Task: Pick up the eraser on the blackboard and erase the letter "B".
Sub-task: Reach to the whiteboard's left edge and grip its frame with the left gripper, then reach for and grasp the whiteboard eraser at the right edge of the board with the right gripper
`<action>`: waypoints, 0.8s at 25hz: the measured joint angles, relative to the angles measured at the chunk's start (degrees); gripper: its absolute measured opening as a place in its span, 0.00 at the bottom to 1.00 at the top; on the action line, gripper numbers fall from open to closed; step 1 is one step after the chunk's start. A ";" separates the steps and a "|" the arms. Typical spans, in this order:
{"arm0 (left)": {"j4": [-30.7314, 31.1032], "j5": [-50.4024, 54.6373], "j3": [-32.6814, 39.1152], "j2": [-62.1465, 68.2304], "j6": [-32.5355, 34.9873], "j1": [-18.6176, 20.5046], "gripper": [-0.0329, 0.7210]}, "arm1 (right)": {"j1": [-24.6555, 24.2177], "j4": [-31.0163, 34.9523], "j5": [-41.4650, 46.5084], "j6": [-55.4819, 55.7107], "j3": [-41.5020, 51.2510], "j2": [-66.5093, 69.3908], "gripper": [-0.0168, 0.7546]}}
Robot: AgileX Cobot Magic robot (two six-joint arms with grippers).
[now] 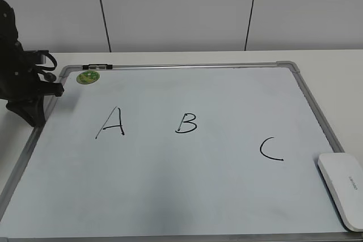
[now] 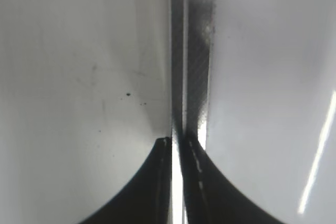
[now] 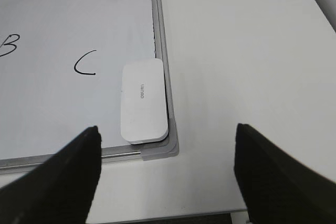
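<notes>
The blackboard (image 1: 170, 196) is a white board in a silver frame lying flat, with black letters A, B and C. The letter "B" (image 1: 186, 122) is in the middle; it also shows at the left edge of the right wrist view (image 3: 9, 45). The white eraser (image 1: 342, 188) lies flat on the board's near right corner, right of the C (image 3: 85, 63). In the right wrist view the eraser (image 3: 142, 100) lies just ahead of my right gripper (image 3: 167, 128), which is open, empty and above it. My left gripper (image 1: 34, 118) is shut and empty at the board's left frame (image 2: 184, 51).
A round green magnet (image 1: 88, 76) sits at the board's far left corner beside a small black clip. The A (image 1: 112, 122) is left of the B. White table (image 3: 247, 51) extends right of the board's frame (image 3: 160, 51). A panelled wall stands behind.
</notes>
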 joint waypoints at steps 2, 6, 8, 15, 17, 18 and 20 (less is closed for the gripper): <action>0.00 0.00 0.00 0.00 0.00 0.00 0.08 | 0.00 0.53 0.00 0.00 0.00 0.00 0.78; 0.00 0.00 -0.13 0.00 -0.09 0.00 0.08 | 0.00 2.38 -0.75 -0.10 -0.70 1.14 0.78; 0.00 0.00 -0.13 0.00 -0.09 0.00 0.08 | 0.00 4.07 -1.54 -1.67 -1.75 4.46 0.78; -0.47 0.00 -0.13 0.00 -0.09 0.00 0.08 | 0.00 8.99 -2.05 -9.34 -7.06 27.02 0.78; -0.77 0.00 -0.13 0.00 -0.09 0.00 0.08 | 0.00 9.04 -2.29 -9.74 -8.47 32.27 0.78; -0.80 0.00 -0.13 0.00 -0.09 0.00 0.08 | 0.00 9.12 -2.66 -9.88 -9.12 35.52 0.78; -0.94 0.00 -0.13 0.00 -0.09 0.00 0.08 | 0.00 9.17 -3.34 -9.88 -10.26 40.37 0.78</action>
